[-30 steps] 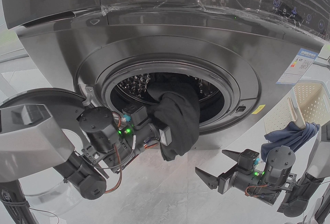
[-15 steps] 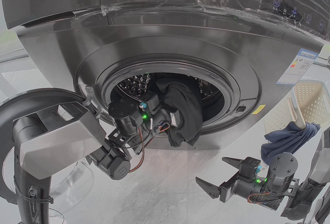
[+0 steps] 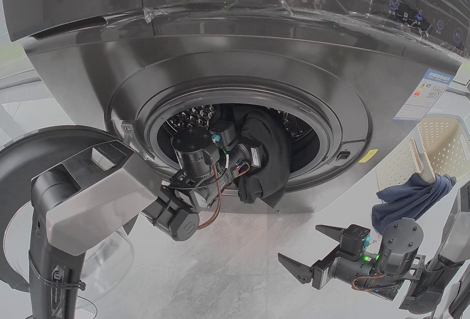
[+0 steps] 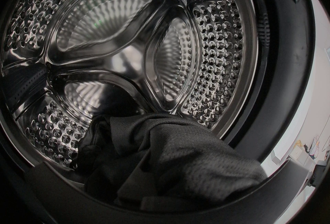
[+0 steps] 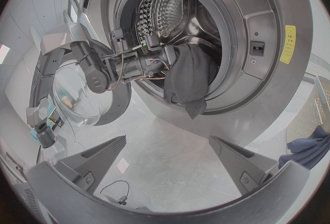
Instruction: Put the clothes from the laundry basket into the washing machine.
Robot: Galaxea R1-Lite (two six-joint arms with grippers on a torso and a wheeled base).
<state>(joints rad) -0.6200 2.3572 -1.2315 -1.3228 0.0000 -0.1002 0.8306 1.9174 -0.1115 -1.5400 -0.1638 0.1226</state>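
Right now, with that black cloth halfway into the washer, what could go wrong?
1. The black cloth lies over the washer rim with its tail hanging outside. Released now, it might slide out onto the floor, or later get pinched by the door.
2. The blue cloth droops over the basket edge and could slip off.

washing machine (image 3: 98,70): dark metallic grey
drum (image 4: 213,63): shiny silver steel, rows of dimples and small holes
door seal (image 4: 282,63): black
garment at drum mouth (image 3: 267,148): plain black
draped garment (image 3: 411,200), 3 o'clock in head view: plain dark blue
laundry basket (image 3: 440,138): cream, star-shaped cut-outs
warning sticker (image 5: 288,44): yellow
floor (image 3: 235,256): pale grey, faint marbled veining
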